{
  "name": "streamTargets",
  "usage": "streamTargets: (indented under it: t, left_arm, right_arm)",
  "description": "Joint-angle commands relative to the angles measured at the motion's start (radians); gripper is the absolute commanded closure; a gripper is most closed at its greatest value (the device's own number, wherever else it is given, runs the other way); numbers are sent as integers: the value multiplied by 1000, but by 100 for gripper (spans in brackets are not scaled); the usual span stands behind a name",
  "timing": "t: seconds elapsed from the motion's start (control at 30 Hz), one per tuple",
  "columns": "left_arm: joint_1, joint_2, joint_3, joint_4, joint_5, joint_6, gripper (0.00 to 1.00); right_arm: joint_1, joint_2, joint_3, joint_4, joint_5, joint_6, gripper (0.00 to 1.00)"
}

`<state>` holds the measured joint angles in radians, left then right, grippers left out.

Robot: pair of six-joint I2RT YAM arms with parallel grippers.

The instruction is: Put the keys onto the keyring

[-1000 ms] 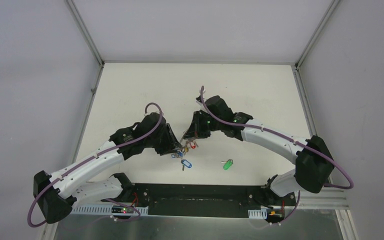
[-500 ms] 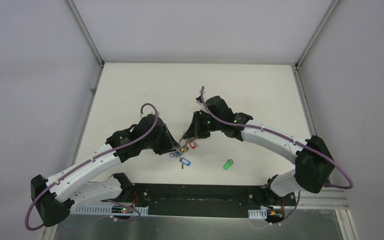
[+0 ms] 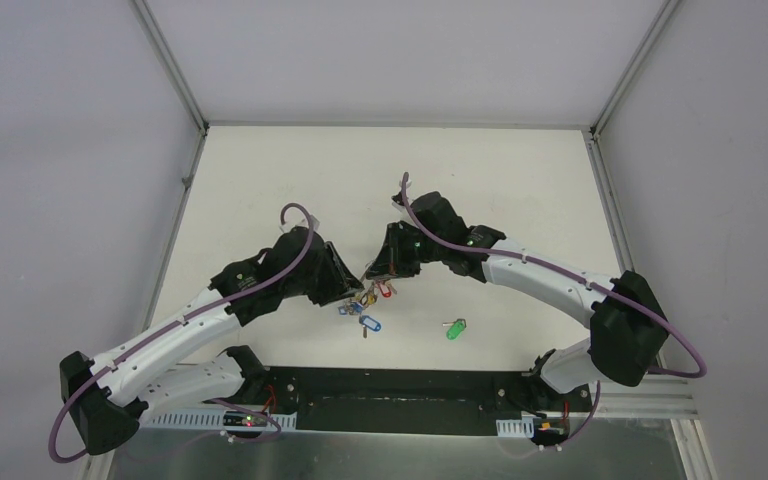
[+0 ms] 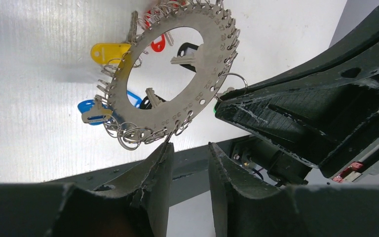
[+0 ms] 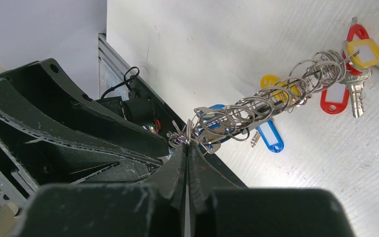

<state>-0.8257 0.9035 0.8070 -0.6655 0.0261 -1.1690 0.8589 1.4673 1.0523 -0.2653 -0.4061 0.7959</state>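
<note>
The right gripper (image 5: 187, 148) was clenched on the rim of the keyring (image 4: 143, 111), holding it up off the surface (image 3: 260, 180) near the middle of the overhead view. From the right wrist the ring showed edge-on, running from the closed fingertips toward the upper right of the frame, with small split rings crowded along it and yellow and red tags hanging at its far end. From the left wrist it showed as a flat silvery disc with a wide central hole, tilted and filling the upper middle of the frame.

The left gripper (image 4: 191, 148) sat just below the ring's lower edge, released, its jaws apart with nothing between them. One small split ring hung right at the tip of the left-hand finger (image 4: 160, 163).

The blue-tagged key (image 3: 368, 325) hung from the raised ring in the overhead view. The green-tagged key (image 3: 456, 328) lay alone to its right, well apart from both grippers.
</note>
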Motion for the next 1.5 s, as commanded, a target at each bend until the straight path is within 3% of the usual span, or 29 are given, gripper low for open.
streamTargets:
  t: [0.0,0.5,1.1,1.47]
  left_arm:
    - [-12,4,48,46,-60,-2,68]
    - [-11,94,61,43,-90,38,67]
    - [-12,91,59,120,-66,63,99]
    - [-11,69,59,122,-73,75,100]
  right_arm:
    - [-4,-25,9,74,-28,20,100]
    - [-5,-25,6,76,-31,20,100]
    - [-5,-24,3,81,-44,23,100]
    - [-6,-25,0,81,-49,19,100]
